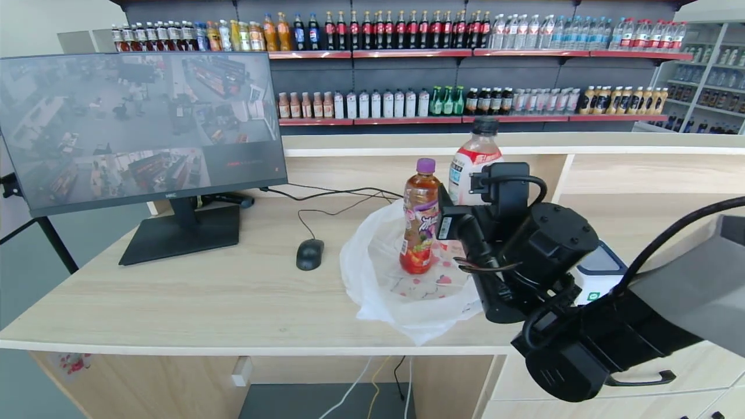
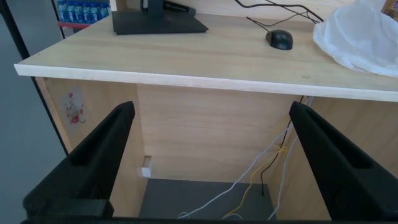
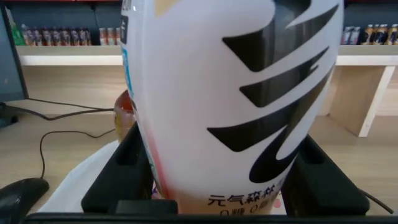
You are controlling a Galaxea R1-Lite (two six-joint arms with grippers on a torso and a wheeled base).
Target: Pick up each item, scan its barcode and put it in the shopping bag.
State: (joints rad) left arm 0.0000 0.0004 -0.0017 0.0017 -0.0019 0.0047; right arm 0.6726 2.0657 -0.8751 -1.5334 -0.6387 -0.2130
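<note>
The counter is showing pale, matt wood grain. The bag is looking like thin, crinkled, half-clear white plastic. The orange bottle is shining as smooth clear plastic; the white bottle is wearing a glossy label.

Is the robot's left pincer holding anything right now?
No: the left pincer hangs open in front of the desk edge, with nothing between its two black fingers.
</note>
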